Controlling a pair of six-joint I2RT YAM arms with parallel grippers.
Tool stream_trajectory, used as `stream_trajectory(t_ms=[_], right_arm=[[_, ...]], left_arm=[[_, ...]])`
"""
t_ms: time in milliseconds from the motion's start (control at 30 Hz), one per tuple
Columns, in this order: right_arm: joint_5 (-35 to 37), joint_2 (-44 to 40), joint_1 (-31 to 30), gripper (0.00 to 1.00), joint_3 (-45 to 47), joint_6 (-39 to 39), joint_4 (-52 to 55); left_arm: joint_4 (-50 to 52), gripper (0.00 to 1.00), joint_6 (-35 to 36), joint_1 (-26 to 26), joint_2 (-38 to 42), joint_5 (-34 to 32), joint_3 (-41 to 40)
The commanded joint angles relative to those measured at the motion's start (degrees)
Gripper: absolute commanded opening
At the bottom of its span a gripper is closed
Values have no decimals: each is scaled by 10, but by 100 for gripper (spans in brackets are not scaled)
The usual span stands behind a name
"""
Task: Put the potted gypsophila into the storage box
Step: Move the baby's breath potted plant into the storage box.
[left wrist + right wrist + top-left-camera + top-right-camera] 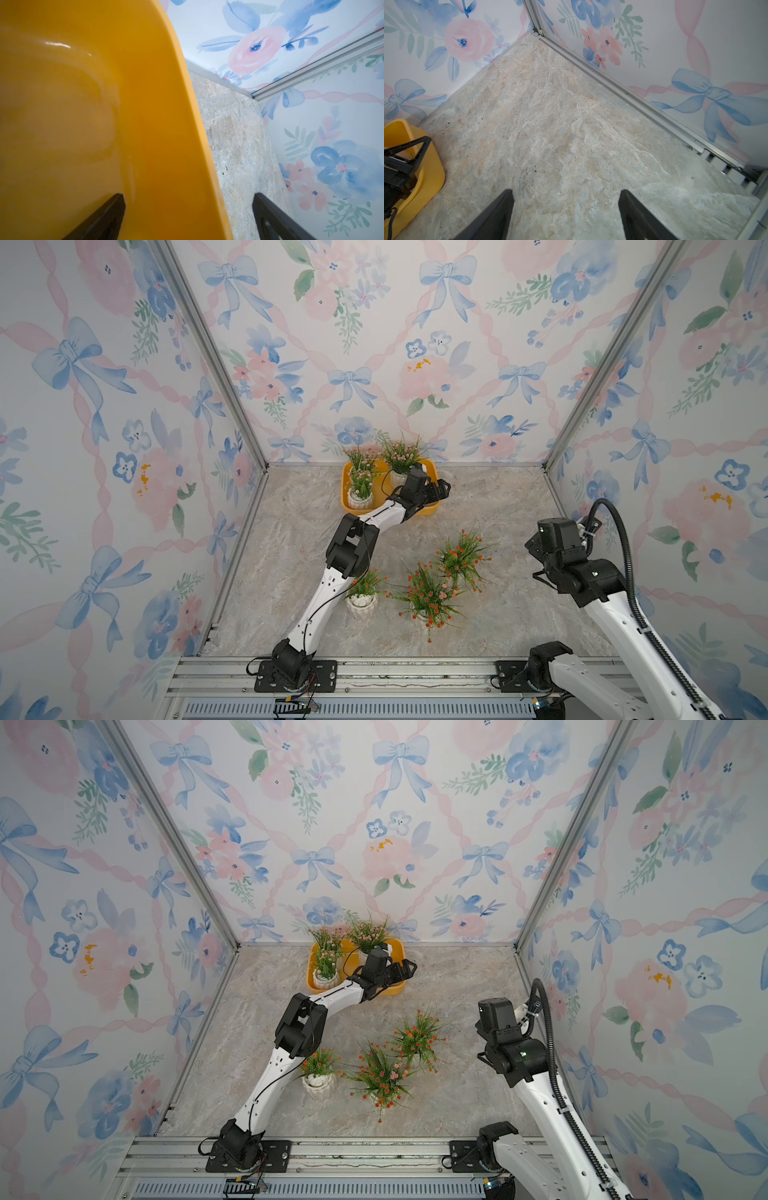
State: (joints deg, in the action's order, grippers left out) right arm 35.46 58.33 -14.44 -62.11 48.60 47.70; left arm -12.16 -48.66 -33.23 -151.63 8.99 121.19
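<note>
Floral bow-print walls [374,323]; floor [498,510] apparently marble-look.

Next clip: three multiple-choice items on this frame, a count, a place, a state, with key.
1. How many small white ribbed pots of orange-red flowers stand on the marbled table, outside the shallow yellow-orange plastic storage box? A) one B) three C) five
2. Where is the left gripper? A) over those pots B) at the box's rim C) at the table's near edge
3. The left gripper is: A) shut on a pot B) shut on the rim C) open, holding nothing
Key: 1 B, three show in both top views; 2 B, the left wrist view shows its fingers either side of the box wall; 3 C, those fingers stand wide apart.
</note>
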Motion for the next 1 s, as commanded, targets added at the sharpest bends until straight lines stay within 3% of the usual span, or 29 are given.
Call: stream_trajectory(t_ms=[0,533,967], right_arm=[[23,-5,0,82,-7,-9,44],[20,-10,9,83,-6,-16,52],[18,-10,9,84,1,1,52]], left_arm=[[-62,98,-18,0,3,-57,-14],[-69,98,-67,22,-16,-204,-4],[-72,98,-76,30,56,-335,-98]])
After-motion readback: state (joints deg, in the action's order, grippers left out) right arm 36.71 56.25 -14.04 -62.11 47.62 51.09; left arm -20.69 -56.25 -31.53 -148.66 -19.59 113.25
